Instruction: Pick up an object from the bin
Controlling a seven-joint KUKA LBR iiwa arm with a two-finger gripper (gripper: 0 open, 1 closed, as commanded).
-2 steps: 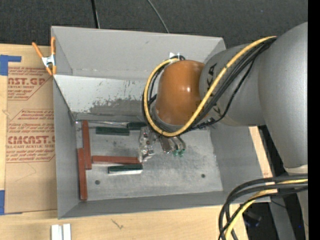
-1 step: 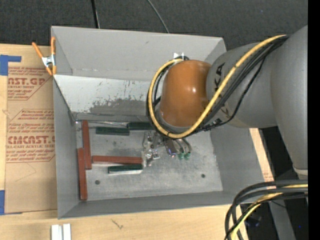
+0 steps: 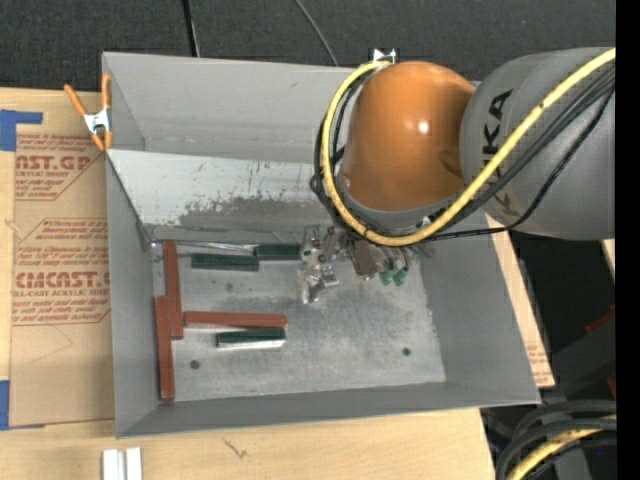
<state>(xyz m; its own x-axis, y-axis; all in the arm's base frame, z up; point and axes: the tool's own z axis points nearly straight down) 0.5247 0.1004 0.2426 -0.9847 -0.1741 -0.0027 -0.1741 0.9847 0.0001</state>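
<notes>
Hovering over the bin (image 3: 380, 338) floor, the jaws sit near centre; open or closed, I cannot tell. At nine o'clock lies a dark green bar (image 3: 226, 261): probably light, stiff, slick. Pinch across its narrow middle.

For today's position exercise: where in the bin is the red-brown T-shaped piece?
The red-brown T-shaped piece lies flat at the camera view's left, along the bin's left wall, its stem just above a dark green bar, left of the gripper.
</notes>
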